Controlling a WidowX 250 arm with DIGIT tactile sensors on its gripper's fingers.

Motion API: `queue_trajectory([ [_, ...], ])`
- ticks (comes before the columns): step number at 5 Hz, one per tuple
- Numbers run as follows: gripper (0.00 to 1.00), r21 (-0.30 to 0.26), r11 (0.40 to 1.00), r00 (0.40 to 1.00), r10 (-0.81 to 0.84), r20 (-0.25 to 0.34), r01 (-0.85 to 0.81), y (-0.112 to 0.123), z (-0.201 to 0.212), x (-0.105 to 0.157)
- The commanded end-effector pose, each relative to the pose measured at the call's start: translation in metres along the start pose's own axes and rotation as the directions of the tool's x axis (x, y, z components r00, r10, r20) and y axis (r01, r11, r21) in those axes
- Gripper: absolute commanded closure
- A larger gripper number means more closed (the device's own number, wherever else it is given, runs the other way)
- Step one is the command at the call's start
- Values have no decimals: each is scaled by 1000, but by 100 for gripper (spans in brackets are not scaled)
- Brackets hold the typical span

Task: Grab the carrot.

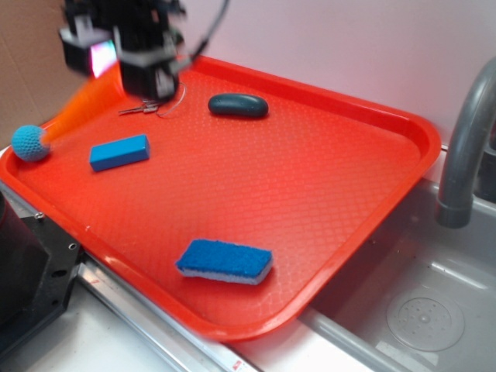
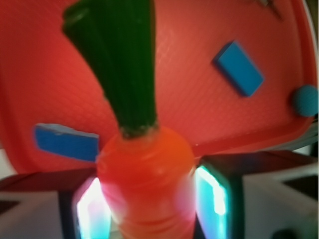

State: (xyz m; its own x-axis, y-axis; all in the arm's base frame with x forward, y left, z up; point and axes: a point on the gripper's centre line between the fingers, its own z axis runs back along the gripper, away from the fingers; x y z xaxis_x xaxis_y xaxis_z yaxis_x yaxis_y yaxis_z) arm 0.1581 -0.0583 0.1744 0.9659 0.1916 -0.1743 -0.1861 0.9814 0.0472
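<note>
Already the carrot [image 2: 147,169] sits between the two lit pads [image 2: 214,191] of the gripper [image 1: 151,74], as the wrist view shows: the jaws are stopped about half open on its thick orange body, with the green stem [image 2: 117,64] running up toward the top of that frame. In the exterior view the gripper is at the upper left, above the far corner of the red tray [image 1: 325,194], and the carrot shows as an orange blur slanting down and to the left from it, its tip near the blue knitted ball [image 1: 30,142]. The blur makes it hard to tell whether that tip is clear of the ball.

To do this step well, I would keep the squeeze firm and steady, since glossy plastic that tapers tends to slide out of a pinch. A straight, slow lift seems wise, so the low end does not knock the ball or the blue block [image 1: 119,152] just beside it.
</note>
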Motion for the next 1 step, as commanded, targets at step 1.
queue_trajectory([
  [1,100,75,997,997,-19,70,13,-4,58,-4],
])
